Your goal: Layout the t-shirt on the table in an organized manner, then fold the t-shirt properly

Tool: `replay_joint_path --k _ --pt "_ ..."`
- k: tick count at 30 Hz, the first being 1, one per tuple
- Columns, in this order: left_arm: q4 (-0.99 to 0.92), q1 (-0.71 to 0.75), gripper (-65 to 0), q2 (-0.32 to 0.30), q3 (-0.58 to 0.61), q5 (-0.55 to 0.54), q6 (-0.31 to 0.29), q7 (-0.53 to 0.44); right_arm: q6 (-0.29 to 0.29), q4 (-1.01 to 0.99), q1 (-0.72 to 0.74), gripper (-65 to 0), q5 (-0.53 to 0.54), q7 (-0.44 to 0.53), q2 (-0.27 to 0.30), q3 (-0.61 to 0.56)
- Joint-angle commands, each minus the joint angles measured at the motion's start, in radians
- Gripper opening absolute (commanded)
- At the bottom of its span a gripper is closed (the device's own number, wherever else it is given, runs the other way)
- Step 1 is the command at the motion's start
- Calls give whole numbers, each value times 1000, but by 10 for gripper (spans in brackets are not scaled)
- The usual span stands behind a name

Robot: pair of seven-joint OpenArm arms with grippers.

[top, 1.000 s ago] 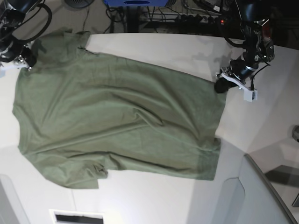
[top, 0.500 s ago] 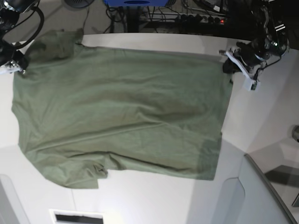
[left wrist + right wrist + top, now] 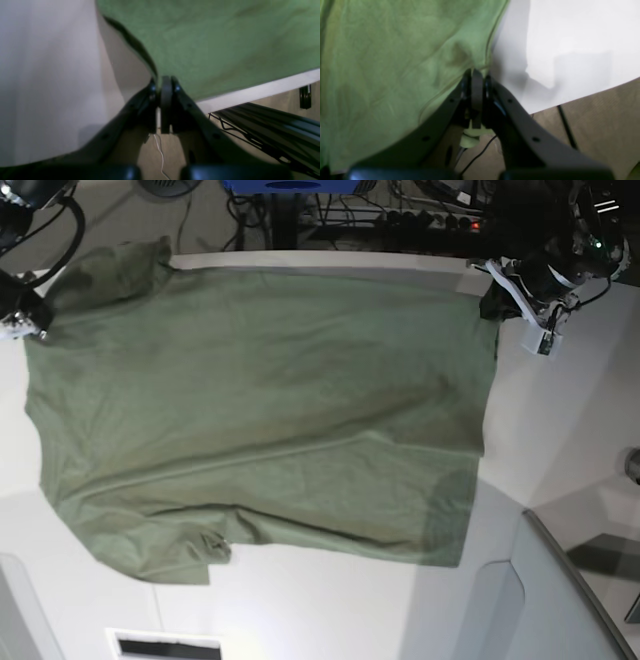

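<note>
The olive-green cotton t-shirt [image 3: 260, 410] covers most of the large white smooth tabletop [image 3: 560, 420], leaving bare passable strips along the near edge and base-view right. A grey translucent panel [image 3: 560, 600] blocks the near right corner

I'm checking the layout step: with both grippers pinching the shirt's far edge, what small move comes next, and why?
Probably lower that edge onto the table and let go. The left gripper and right gripper are shut on the t-shirt, its far edge stretched straight near the table's far rim.
</note>
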Motion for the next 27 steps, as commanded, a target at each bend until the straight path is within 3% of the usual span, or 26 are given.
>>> replay_joint_path --k 1,8,12,17,23,27 --pt "14 12 -650 -12 -4 -4 -4 -7 0 16 2 -645 10 12 21 6" --pt "11 35 -650 -12 5 -4 -4 -4 0 11 -2 -644 8 8 23 1" --pt "20 44 -650 -12 -4 -10 -4 88 0 11 -10 -644 8 8 23 -2" --pt "20 41 -650 -7 -4 -14 -4 97 0 11 -7 -644 8 8 27 -4" --pt "14 -39 -650 -6 -4 -15 -4 100 -17 -10 29 -644 7 6 32 -7" --pt "6 -120 -650 -6 -4 -7 -4 150 -43 -84 98 -644 7 -34 70 -7"
